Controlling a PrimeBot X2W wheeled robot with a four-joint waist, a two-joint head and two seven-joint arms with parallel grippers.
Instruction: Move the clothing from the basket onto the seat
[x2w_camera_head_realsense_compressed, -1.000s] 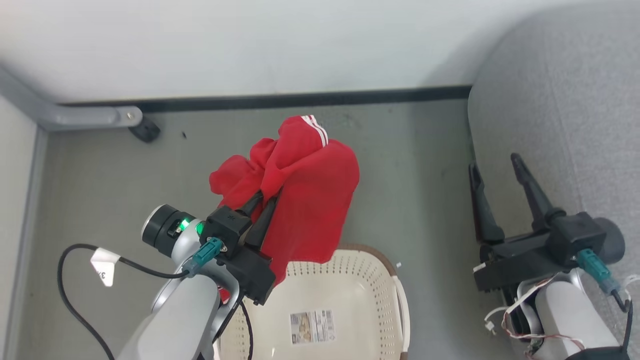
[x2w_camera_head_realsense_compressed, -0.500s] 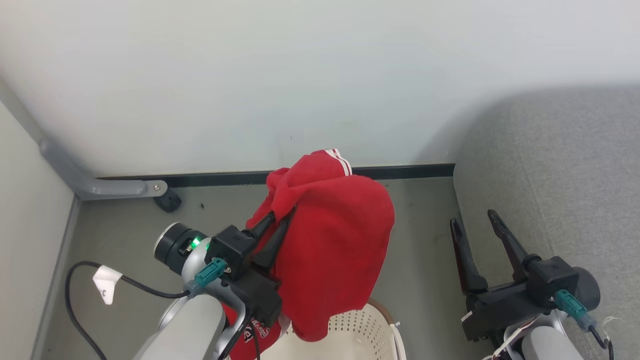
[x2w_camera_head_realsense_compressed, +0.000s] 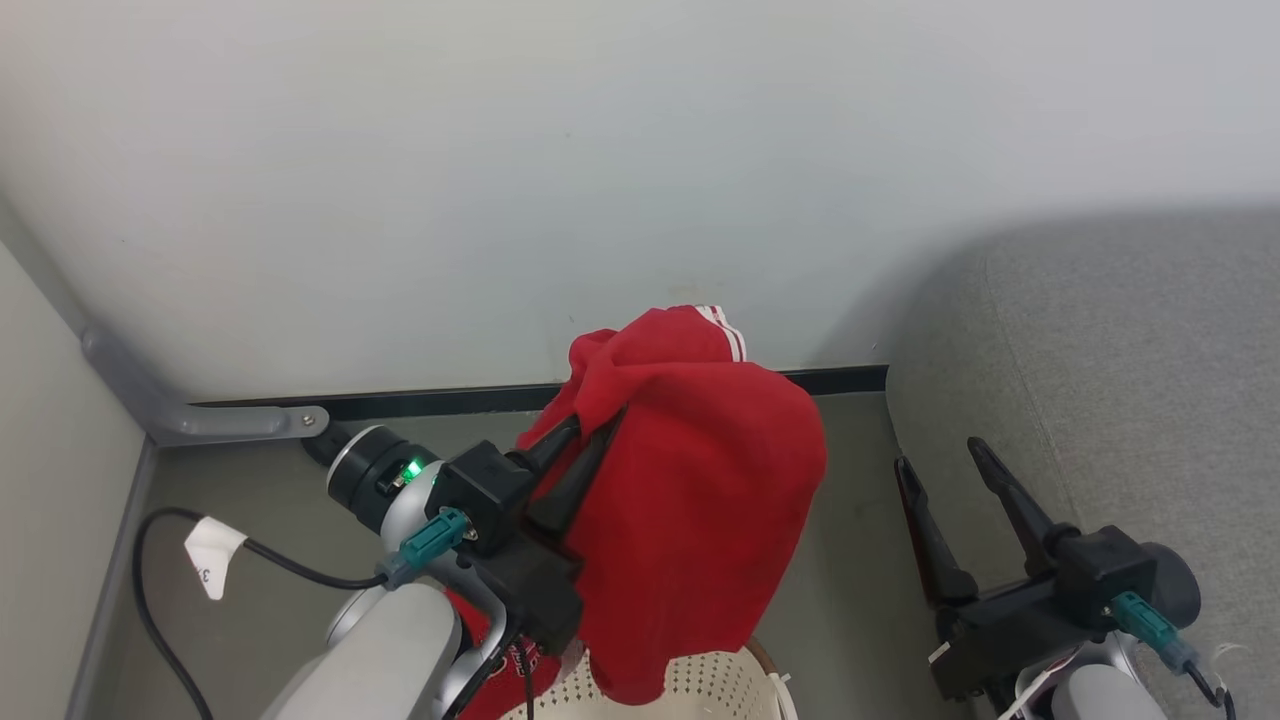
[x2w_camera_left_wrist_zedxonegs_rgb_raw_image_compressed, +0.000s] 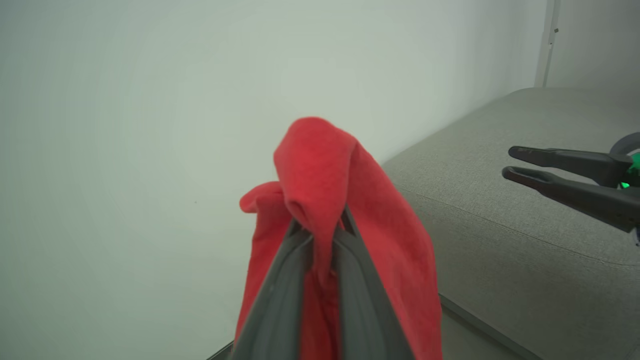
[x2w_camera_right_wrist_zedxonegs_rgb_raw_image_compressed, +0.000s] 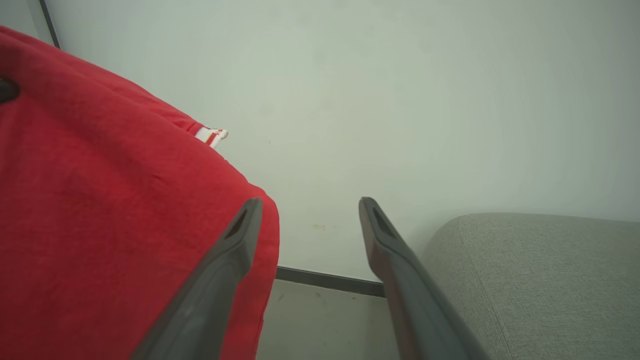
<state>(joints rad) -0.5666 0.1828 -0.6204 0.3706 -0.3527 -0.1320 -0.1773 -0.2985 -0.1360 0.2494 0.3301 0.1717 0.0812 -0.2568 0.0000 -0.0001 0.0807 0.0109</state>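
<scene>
Far left, a grey bar (x2w_camera_head_realsense_compressed: 240, 425) runs along the btm of the pale wall (x2w_camera_head_realsense_compressed: 500, 150), & a white tag (x2w_camera_head_realsense_compressed: 212, 552) hangs over the grey floor (x2w_camera_head_realsense_compressed: 250, 490). Next is our left hand (x2w_camera_head_realsense_compressed: 592, 432). Its 2 dark fingers are pinched tight on the clothing (x2w_camera_head_realsense_compressed: 700, 500), a red top w/ white stripes at its top edge. The cloth hangs from the fingers up in the air, & its low end dangles just over the basket (x2w_camera_head_realsense_compressed: 710, 692). A part of the same red top (x2w_camera_head_realsense_compressed: 505, 672) w/ white print peeks out under the left arm; we can't tell if it sits in the basket. Further right, our right hand (x2w_camera_head_realsense_compressed: 936, 453) is spread wide w/ just air between its fingers, near the big grey seat (x2w_camera_head_realsense_compressed: 1120, 380). The clothing is apart from the seat.
</scene>
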